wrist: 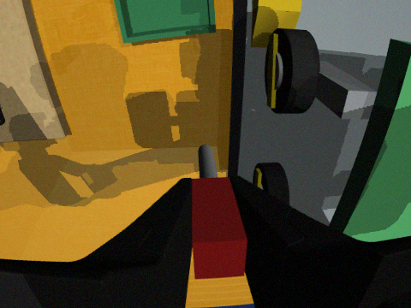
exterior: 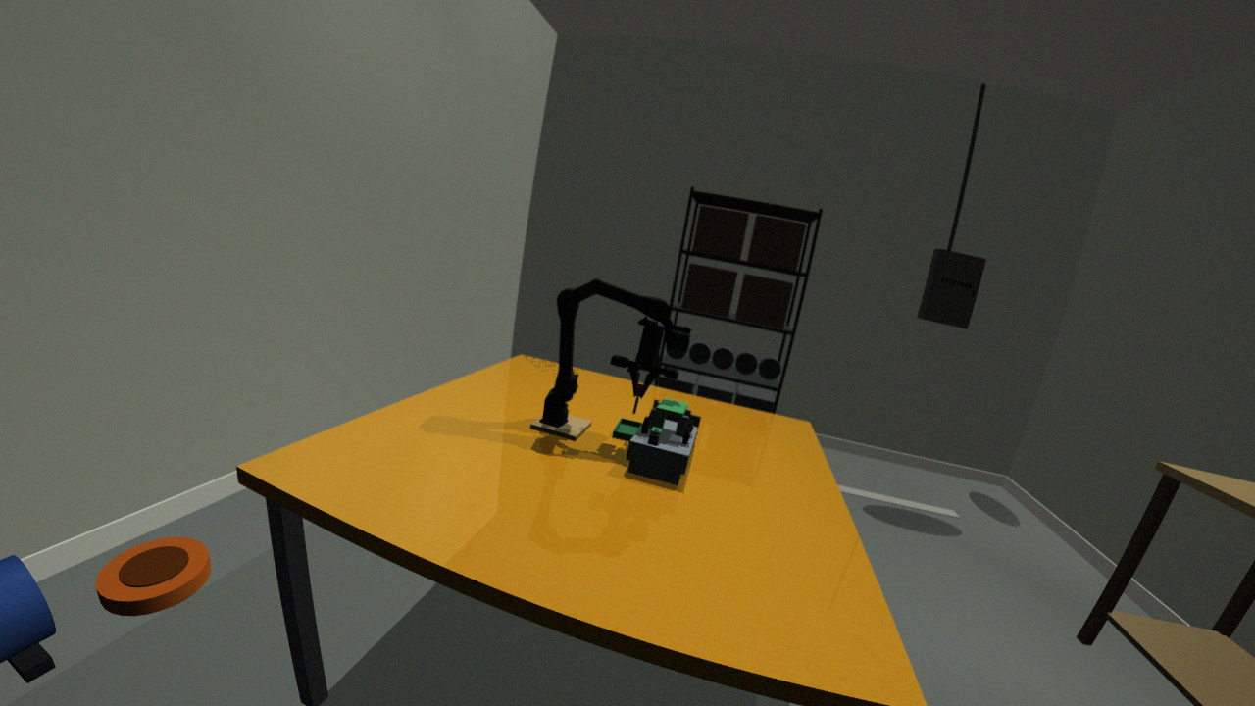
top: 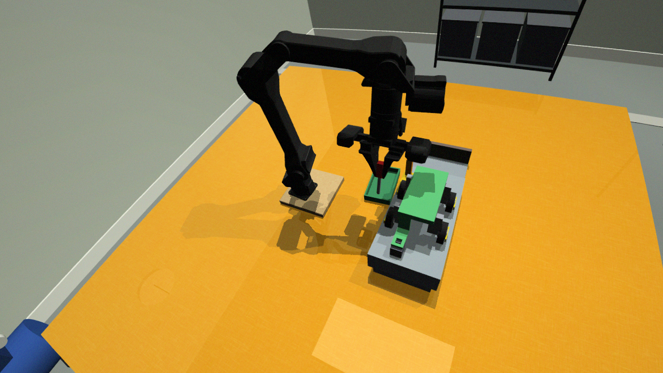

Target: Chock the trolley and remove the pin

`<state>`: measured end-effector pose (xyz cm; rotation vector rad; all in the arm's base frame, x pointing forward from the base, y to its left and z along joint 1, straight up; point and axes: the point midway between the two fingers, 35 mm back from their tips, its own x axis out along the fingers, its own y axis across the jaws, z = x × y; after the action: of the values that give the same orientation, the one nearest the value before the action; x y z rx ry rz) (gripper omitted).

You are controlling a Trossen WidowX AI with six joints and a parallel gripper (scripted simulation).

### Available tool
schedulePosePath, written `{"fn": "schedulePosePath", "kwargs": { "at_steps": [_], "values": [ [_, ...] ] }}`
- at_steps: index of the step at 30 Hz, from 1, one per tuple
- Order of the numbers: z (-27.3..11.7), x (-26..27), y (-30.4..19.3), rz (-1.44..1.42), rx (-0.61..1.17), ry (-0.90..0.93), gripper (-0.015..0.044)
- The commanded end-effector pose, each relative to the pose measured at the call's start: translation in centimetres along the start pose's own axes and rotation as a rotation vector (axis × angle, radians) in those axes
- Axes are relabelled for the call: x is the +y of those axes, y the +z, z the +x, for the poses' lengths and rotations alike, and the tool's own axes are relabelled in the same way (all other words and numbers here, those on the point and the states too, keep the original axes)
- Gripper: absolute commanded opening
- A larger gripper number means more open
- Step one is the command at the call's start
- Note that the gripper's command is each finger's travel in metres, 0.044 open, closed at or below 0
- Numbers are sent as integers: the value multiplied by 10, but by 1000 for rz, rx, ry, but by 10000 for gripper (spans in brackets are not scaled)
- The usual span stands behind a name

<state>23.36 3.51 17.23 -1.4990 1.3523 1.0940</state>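
Now the gripper (top: pixel 379 173) (exterior: pixel 639 393) (wrist: pixel 211 187) is pinching the pin (top: pixel 379 168) (exterior: pixel 635 405) (wrist: pixel 217 214) by its red head near the tray (top: pixel 375 201) (exterior: pixel 627 428) (wrist: pixel 170 36), presumably keeping its shank hanging for dropping.

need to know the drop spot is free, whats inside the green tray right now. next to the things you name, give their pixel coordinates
In the top view the visible floor of the green tray (top: pixel 389 184) (exterior: pixel 626 428) (wrist: pixel 171 17) shows nothing lying on it; the stop pin (top: pixel 379 168) (wrist: pixel 218 214) and gripper (top: pixel 379 170) (wrist: pixel 211 187) cover part.

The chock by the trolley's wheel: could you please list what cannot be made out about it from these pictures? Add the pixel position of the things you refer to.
- Its contact with the wheel (wrist: pixel 300 70): the top view's trolley (top: pixel 424 192) and gripper (top: pixel 380 172) crowd it; the wrist view shows no clear contact line.
- Its far end: cut off by the wrist view's top edge.
- Its shape: too small and dark in the exterior view.
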Motion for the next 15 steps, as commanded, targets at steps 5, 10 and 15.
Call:
{"fn": "schedulePosePath", "kwargs": {
  "at_steps": [5, 10, 15],
  "values": [
    [-5, 1, 31, 1, -4, 1, 0],
    [-7, 2, 50, 1, -6, 1, 0],
    [-11, 2, 70, 1, -8, 2, 0]
  ]
}}
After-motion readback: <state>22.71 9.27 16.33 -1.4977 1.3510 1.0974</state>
